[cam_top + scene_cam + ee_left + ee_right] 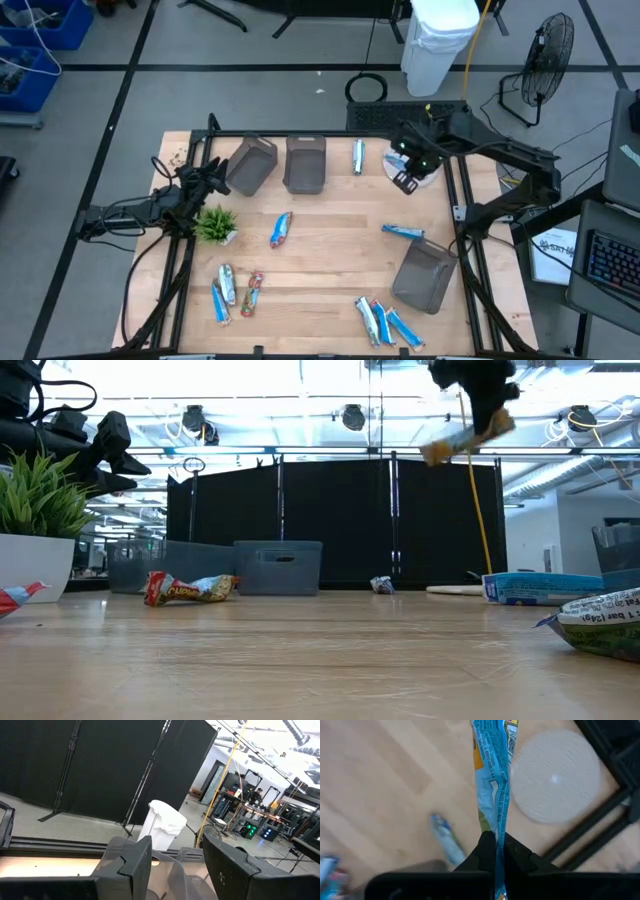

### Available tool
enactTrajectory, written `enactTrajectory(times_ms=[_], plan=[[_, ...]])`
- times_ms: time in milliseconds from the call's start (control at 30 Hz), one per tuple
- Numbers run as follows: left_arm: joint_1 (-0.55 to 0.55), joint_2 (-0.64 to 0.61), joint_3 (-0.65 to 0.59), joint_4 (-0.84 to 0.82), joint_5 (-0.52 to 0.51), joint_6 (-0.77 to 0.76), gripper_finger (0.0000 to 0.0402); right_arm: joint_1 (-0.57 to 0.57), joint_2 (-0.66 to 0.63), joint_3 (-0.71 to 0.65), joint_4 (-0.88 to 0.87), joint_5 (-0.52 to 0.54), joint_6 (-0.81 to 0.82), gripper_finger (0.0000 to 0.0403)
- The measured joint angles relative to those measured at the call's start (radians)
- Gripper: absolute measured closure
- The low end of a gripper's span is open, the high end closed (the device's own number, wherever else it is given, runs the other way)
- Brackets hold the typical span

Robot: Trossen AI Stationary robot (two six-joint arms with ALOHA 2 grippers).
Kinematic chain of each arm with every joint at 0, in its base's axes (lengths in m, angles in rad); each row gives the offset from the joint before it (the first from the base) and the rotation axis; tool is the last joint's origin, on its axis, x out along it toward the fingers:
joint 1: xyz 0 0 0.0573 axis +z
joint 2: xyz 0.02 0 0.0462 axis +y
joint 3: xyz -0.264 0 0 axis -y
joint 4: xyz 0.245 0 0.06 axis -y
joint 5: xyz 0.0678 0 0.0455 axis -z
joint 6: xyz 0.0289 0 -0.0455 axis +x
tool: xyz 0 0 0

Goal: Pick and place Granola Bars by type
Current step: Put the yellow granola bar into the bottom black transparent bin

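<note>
While raised above the table's far right corner, the right gripper (496, 851) has its fingers pressed together on the edge of one granola bar (492, 775), a blue wrapper hanging over a pale round disc (555, 777). The left gripper (172, 870), at the left edge beside the plant (216, 224), stands partly spread and holds nothing. Other bars (281, 230) lie scattered across the table (330, 250). One wrapper (600, 622) reads "1 bar (24g)"; other print cannot be read.
</note>
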Motion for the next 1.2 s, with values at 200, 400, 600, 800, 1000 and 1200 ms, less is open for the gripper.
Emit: enactTrajectory(times_ms=[200,400,600,800,1000,1200], plan=[[0.0,0.0,0.0,0.0,0.0,0.0,0.022,0.175,-0.032,0.04,-0.003,-0.028,0.151,0.0402],[0.0,0.0,0.0,0.0,0.0,0.0,0.022,0.385,-0.037,0.039,0.001,-0.028,0.293,0.0402],[0.0,0.0,0.0,0.0,0.0,0.0,0.022,0.615,-0.038,0.007,0.002,-0.028,0.45,0.0403],[0.0,0.0,0.0,0.0,0.0,0.0,0.022,0.791,-0.037,-0.075,0.003,-0.027,0.612,0.0403],[0.0,0.0,0.0,0.0,0.0,0.0,0.022,0.919,-0.037,-0.194,0.002,-0.027,0.714,0.0403],[0.0,0.0,0.0,0.0,0.0,0.0,0.022,1.003,-0.044,-0.335,0.007,-0.027,0.758,0.0402]])
